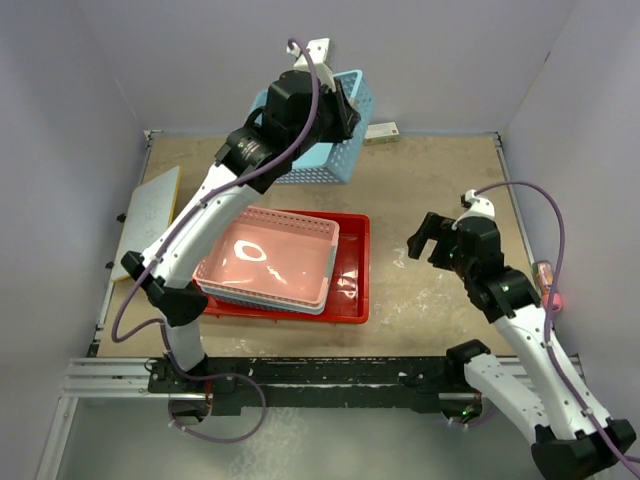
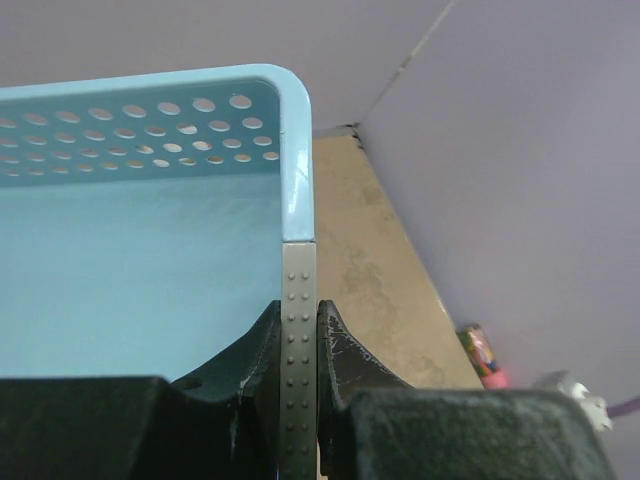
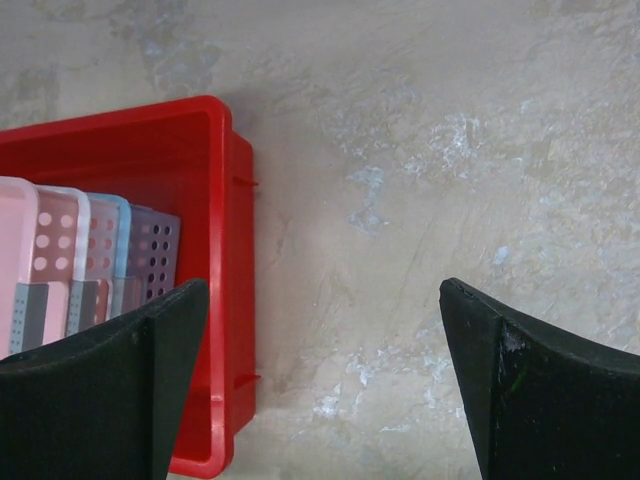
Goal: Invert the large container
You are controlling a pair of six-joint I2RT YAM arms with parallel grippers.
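**A:** How far along is it?

**B:** The flip is under way, I'd judge. On the left, the left end effector (image 2: 298, 330) is clamped on the rim of a blue basket (image 1: 345, 125), which it holds at the far edge of the tabletop (image 1: 430, 180).

**A:** And the large container?

**B:** The large container (image 1: 352, 275) is that blue basket, held up and tilted. It is light blue, perforated and rectangular. A stack of baskets (image 1: 270, 262), pink on top, lies inside a red tray.

**A:** And the right side?

**B:** The right end effector (image 3: 325, 350) hangs just to the right of the red tray's edge, fingers wide apart and holding nothing. What's left is to finish turning the container over and set it down.
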